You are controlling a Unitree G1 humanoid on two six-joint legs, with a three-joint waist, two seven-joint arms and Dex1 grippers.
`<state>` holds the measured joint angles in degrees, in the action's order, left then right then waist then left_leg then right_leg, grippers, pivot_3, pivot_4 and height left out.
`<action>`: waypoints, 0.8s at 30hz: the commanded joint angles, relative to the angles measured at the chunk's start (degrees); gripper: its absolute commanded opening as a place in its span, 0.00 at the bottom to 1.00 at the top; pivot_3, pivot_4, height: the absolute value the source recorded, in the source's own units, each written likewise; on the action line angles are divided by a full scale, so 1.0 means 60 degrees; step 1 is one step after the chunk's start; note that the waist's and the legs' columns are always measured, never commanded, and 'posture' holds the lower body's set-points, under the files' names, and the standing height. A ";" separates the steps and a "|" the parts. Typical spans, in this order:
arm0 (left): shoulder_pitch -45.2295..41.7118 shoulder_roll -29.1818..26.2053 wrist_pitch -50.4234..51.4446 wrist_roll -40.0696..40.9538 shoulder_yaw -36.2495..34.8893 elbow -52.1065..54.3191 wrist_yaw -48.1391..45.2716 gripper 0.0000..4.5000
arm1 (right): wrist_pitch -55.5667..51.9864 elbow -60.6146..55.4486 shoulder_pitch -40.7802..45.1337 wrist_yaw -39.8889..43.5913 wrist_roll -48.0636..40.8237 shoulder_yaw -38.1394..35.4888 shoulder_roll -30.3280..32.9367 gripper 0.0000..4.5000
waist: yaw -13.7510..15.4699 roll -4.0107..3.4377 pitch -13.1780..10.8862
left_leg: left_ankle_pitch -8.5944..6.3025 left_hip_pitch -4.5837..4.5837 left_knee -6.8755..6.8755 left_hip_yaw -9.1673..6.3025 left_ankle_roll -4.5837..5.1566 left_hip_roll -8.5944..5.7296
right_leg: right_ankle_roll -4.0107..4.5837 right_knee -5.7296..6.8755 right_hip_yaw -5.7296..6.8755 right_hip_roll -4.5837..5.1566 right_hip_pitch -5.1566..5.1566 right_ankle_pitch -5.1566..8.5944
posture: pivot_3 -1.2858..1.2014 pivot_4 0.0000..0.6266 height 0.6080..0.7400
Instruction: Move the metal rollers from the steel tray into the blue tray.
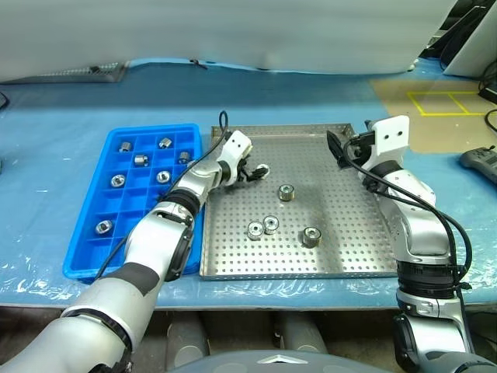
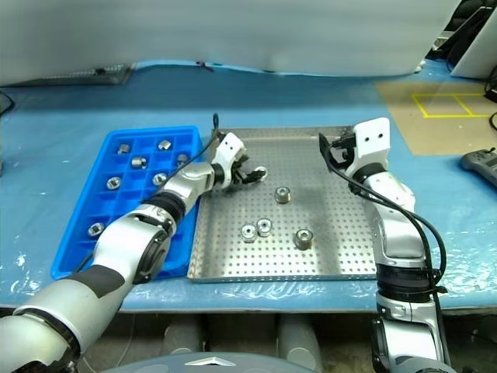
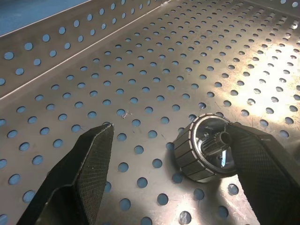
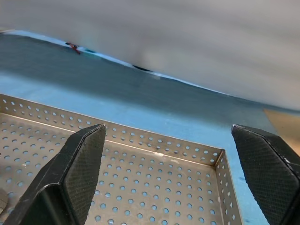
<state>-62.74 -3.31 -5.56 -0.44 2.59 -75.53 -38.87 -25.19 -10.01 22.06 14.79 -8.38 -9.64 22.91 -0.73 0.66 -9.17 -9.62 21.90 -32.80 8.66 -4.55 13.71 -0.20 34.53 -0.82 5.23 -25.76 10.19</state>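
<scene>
The steel tray (image 1: pixel 342 260) lies in the middle of the blue table, with three metal rollers (image 1: pixel 286 192) loose on its perforated floor and a pair (image 1: pixel 262 227) side by side. My left gripper (image 1: pixel 250 172) is open low over the tray's far left part. One roller (image 3: pixel 206 150) lies on its side between the fingers, against one fingertip (image 3: pixel 253 150). The blue tray (image 1: pixel 81 260) sits left of the steel tray and holds several rollers (image 1: pixel 140 160) in separate compartments. My right gripper (image 1: pixel 339 148) hangs open and empty above the steel tray's far right corner (image 4: pixel 218 154).
A blue plastic sheet (image 1: pixel 46 155) covers the table. A yellow tape square (image 1: pixel 443 101) marks a brown patch at the far right. A dark handheld device (image 1: pixel 480 162) lies near the right edge. A grey-white wall (image 1: pixel 233 31) runs along the back.
</scene>
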 commanded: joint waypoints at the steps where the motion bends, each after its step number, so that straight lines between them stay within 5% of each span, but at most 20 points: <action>1: 0.0114 0.0328 0.0073 0.0011 -0.0196 -0.0042 -0.0325 0.89 | 0.0053 -0.0418 -0.0044 -0.0134 0.0074 -0.0105 0.0051 1.00 | -0.0002 0.0000 0.0000 | -0.0002 0.0002 0.0000 0.0002 0.0003 0.0000 | 0.0000 -0.0005 -0.0003 0.0000 0.0001 0.0000 | 0.34 0.24 1.00; 4: 0.0159 0.0443 0.0086 -0.0189 -0.0195 -0.0102 -0.0172 0.89 | 0.0042 -0.0465 -0.0099 -0.0202 0.0082 -0.0074 0.0020 1.00 | -0.0022 0.0000 0.0000 | -0.0022 0.0002 -0.0003 0.0019 0.0038 -0.0008 | 0.0000 -0.0014 -0.0029 0.0001 0.0000 0.0000 | 0.34 0.24 1.00; 7: 0.0166 0.0549 0.0197 -0.0183 -0.0319 -0.0133 -0.0142 0.76 | 0.0023 -0.0532 -0.0178 -0.0265 0.0098 -0.0083 0.0006 1.00 | -0.0059 0.0000 0.0000 | -0.0027 0.0000 -0.0001 0.0024 0.0045 -0.0007 | -0.0001 -0.0018 -0.0032 -0.0002 0.0000 0.0000 | 0.33 0.24 1.00; 17: 0.0189 0.0722 0.0312 0.0098 -0.0891 -0.0075 -0.0353 0.02 | 0.0161 -0.0530 -0.0368 -0.0466 0.0118 -0.0072 -0.0056 1.00 | -0.0126 0.0000 0.0000 | -0.0040 0.0012 0.0005 0.0037 0.0065 -0.0008 | -0.0006 -0.0062 -0.0040 -0.0003 -0.0001 -0.0002 | 0.33 0.24 1.00; 24: 0.0280 0.0617 0.0365 0.0274 -0.1303 0.0015 -0.0621 0.01 | 0.0258 -0.0328 -0.0300 -0.0472 0.0203 0.0103 -0.0128 1.00 | -0.0240 0.0000 0.0000 | -0.0064 0.0030 0.0022 0.0067 0.0103 -0.0010 | -0.0022 -0.0144 -0.0054 -0.0001 0.0000 -0.0031 | 0.34 0.24 1.00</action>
<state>-61.49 0.50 -3.27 0.32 -4.52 -76.14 -41.80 -24.99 -10.02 19.56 12.17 -7.78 -8.87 22.09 -2.17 0.66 -9.17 -10.03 22.08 -32.67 9.10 -3.90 13.64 -0.33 33.65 -1.17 5.23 -25.77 10.01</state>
